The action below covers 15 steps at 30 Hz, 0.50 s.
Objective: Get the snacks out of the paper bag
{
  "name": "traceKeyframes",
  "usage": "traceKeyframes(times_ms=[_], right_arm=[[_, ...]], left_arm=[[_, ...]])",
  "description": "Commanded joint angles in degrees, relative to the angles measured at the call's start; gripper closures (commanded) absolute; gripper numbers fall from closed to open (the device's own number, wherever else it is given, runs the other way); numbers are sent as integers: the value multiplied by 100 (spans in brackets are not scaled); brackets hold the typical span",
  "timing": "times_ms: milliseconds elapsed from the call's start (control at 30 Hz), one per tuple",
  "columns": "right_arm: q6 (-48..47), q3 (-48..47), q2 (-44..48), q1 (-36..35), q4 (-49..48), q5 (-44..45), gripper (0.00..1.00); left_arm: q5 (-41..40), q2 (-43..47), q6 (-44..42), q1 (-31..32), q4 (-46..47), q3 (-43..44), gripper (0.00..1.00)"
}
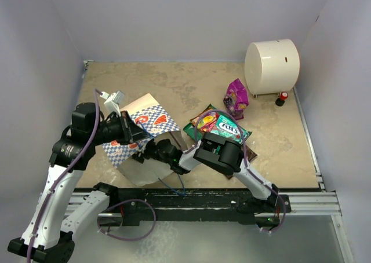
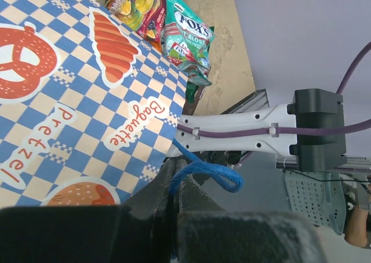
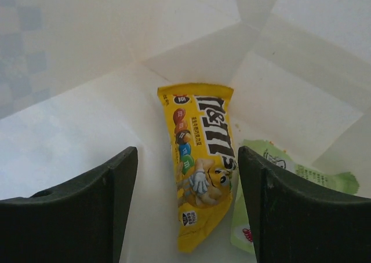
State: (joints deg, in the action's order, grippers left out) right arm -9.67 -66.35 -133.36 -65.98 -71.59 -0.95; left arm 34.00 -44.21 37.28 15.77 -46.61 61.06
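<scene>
The paper bag (image 1: 152, 119) lies tilted on its side, its checkered face filling the left part of the left wrist view (image 2: 75, 89). My left gripper (image 2: 174, 176) is shut on the bag's blue cord handle (image 2: 206, 173) at the mouth. My right arm (image 1: 217, 153) reaches into the bag, and its fingers are hidden in the top view. Inside, my right gripper (image 3: 186, 182) stands open around a yellow candy pack (image 3: 200, 170) without touching it, and a pale green packet (image 3: 272, 182) lies to the pack's right. Outside the bag lie a magenta pouch (image 1: 236, 98) and a green packet (image 1: 223, 127) on a small pile of snacks.
A large cream cylinder (image 1: 271, 66) stands at the back right, with a small red and black object (image 1: 282, 98) beside it. Grey walls close the table on three sides. A metal rail (image 1: 301, 202) runs along the near edge.
</scene>
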Motion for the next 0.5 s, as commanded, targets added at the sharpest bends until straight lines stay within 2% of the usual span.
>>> traceKeyframes(times_ms=[0,167,400,467], right_arm=[[86,-361,-108,2,126,124,29],[0,-516,-207,4,564,279,36],[-75,-429,17,-2,525,193,54],[-44,-347,156,-3,460,82,63]], left_arm=[[-77,93,-68,-15,32,179,100],[-156,128,-84,-16,-111,243,100],[-500,197,-93,-21,-284,318,100],[-607,203,-89,-21,-313,325,100]])
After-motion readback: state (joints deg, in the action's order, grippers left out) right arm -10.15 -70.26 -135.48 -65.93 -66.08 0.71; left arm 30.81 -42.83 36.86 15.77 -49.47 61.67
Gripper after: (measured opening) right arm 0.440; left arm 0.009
